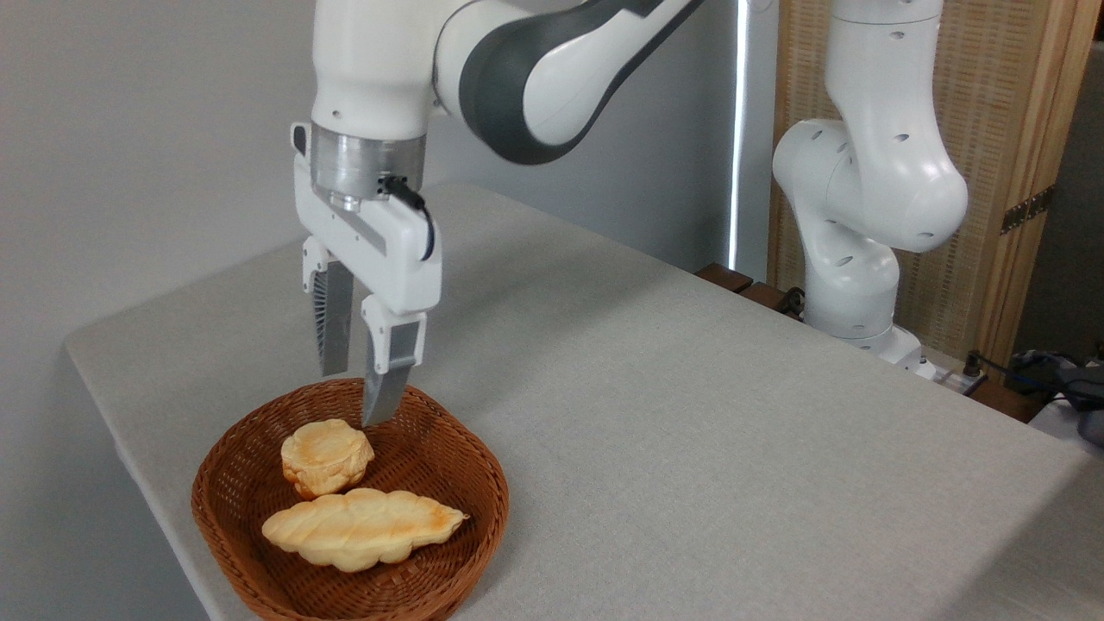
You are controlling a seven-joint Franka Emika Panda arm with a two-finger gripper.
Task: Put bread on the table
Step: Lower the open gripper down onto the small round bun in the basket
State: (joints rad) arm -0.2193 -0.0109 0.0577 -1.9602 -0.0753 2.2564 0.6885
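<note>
No brand, label or writing can be read anywhere in the frame. In the lower left, a brown woven wicker basket [483, 483] sits on the light grey cloth-covered tabletop [690, 431] near its front left corner. Inside the basket lies the small round golden bun [327, 457], with a scalloped edge and a toasted, darker patch on its flat top; it rests toward the back of the basket, touching a longer braided leaf-shaped loaf [362, 528] that lies in front of it, pale gold with browned tips. The white and dark grey robot arm [535, 69] reaches in from the top of the frame, its wrist pointing straight down over the basket's rear edge. Its white two-finger gripper [355, 398] hangs just above and behind the bun, fingers [333, 332] spread apart with a clear gap and nothing between them; the right fingertip ends close to the bun's upper right edge, whether touching cannot be told. The arm's white base column [862, 216] stands at the upper right, beyond the tabletop's far edge.
</note>
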